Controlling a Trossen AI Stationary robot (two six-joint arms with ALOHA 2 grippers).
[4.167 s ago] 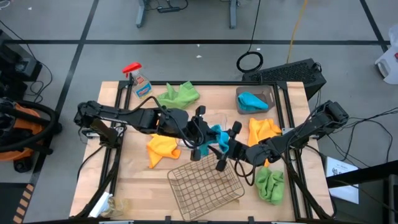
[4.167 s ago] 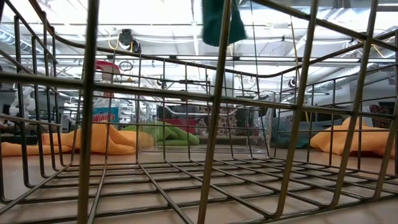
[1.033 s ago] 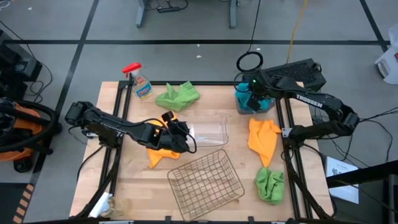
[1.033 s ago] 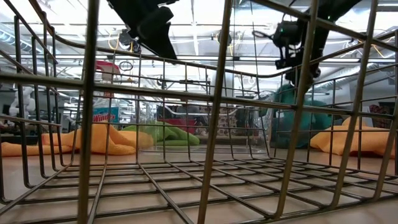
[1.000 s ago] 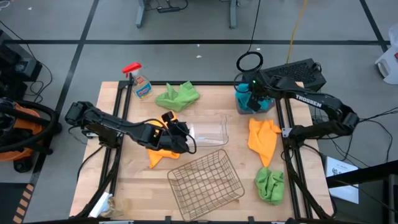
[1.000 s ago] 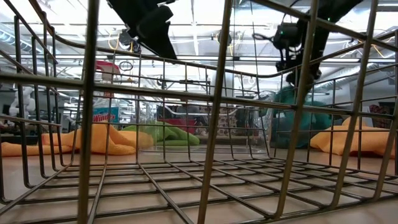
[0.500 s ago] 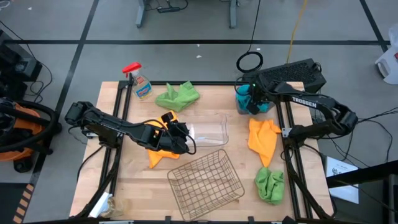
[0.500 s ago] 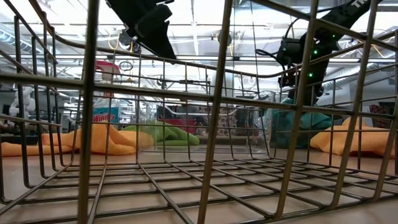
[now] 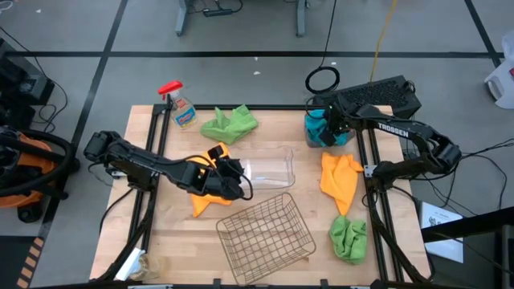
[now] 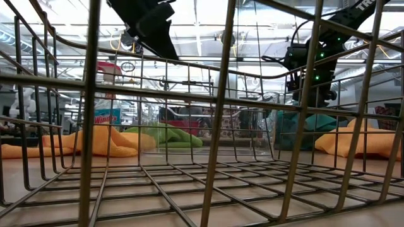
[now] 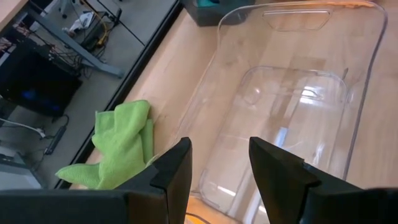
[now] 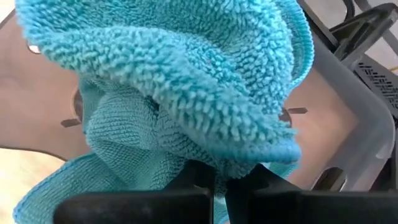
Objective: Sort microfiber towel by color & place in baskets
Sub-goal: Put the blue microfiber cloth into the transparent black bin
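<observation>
My right gripper (image 9: pixel 325 128) hangs over the brown-tinted basket (image 9: pixel 351 126) at the far right, shut on a teal-blue towel (image 12: pixel 186 74) that sinks into that basket. My left gripper (image 9: pixel 238 175) stands open at the clear plastic basket's (image 9: pixel 269 164) left end, above a yellow-orange towel (image 9: pixel 205 197) and touching nothing. A lime green towel (image 9: pixel 230 123) lies at the far edge. Another yellow-orange towel (image 9: pixel 339 178) and a green one (image 9: pixel 348 237) lie at the right. The copper wire basket (image 9: pixel 265 229) sits at the near edge. My right gripper pinches a bunched fold of the teal-blue towel (image 12: pixel 205 158) between its two fingers, coming from above and pointing down. The towel hangs below the fingers, and its lower part (image 10: pixel 315 123) lies piled inside the brown-tinted basket.
A spray bottle with a red trigger (image 9: pixel 178 104) stands at the far left corner. The brown basket's wall (image 12: pixel 367 137) is close beside my right gripper. Bare wood shows between the clear basket and the right-hand towels.
My right gripper has gone down toward the brown-tinted basket with the teal-blue towel. The towel hung tall above the basket a second ago and now has sunk into it in a heap.
</observation>
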